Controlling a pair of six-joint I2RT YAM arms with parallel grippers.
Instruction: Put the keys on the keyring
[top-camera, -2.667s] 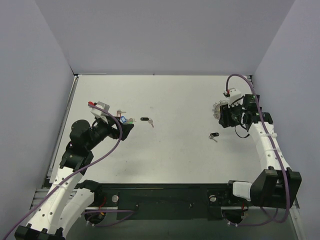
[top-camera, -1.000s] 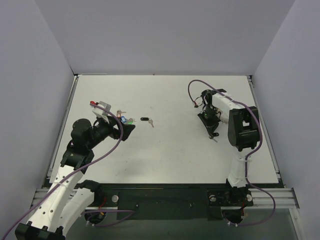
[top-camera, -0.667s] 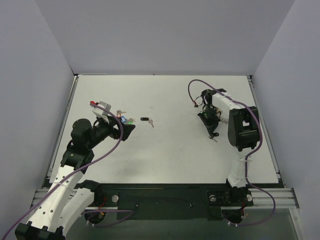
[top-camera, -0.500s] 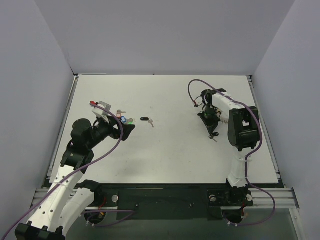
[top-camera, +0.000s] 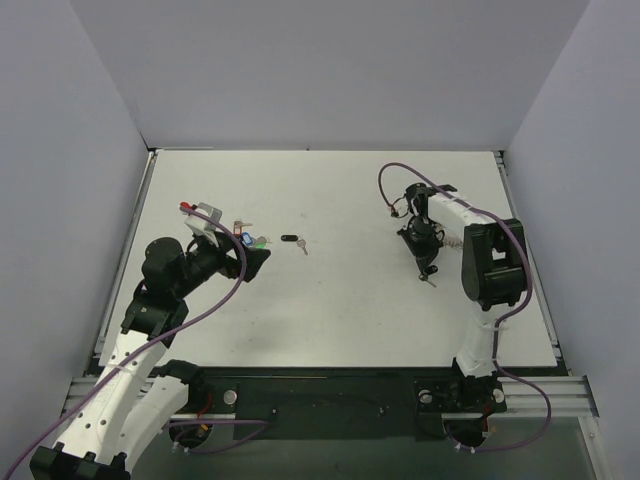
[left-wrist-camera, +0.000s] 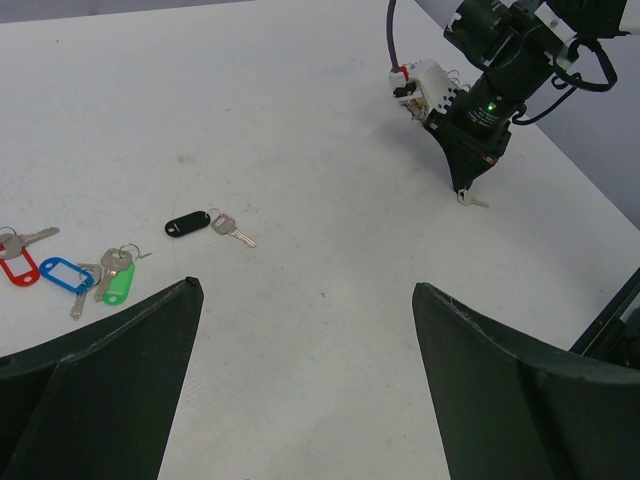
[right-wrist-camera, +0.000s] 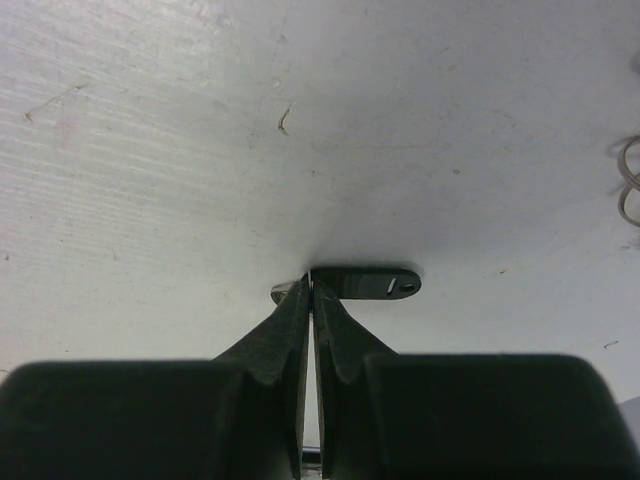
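Observation:
My right gripper (right-wrist-camera: 311, 286) points straight down at the table, shut, its tips pinching the small ring that joins a black tag (right-wrist-camera: 372, 283) to a silver key (right-wrist-camera: 284, 293). From above, this gripper (top-camera: 428, 271) stands right of centre with the key's blade (top-camera: 431, 281) poking out below it. Silver wire loops of the keyring (right-wrist-camera: 629, 178) show at the right edge of the right wrist view. My left gripper (left-wrist-camera: 305, 290) hangs open and empty above the table. Ahead of it lie another black-tagged key (left-wrist-camera: 190, 223) and red (left-wrist-camera: 18, 268), blue (left-wrist-camera: 62, 274) and green (left-wrist-camera: 118, 284) tagged keys.
Grey walls close in the white table (top-camera: 340, 310) on three sides. The right arm's purple cable (top-camera: 392, 178) arcs over the table behind its wrist. The loose keys (top-camera: 250, 240) sit just beyond my left gripper (top-camera: 256, 259).
The right arm moved almost straight down to the black-tagged key. In the last second its jaws closed on the key's ring. The left arm has not moved.

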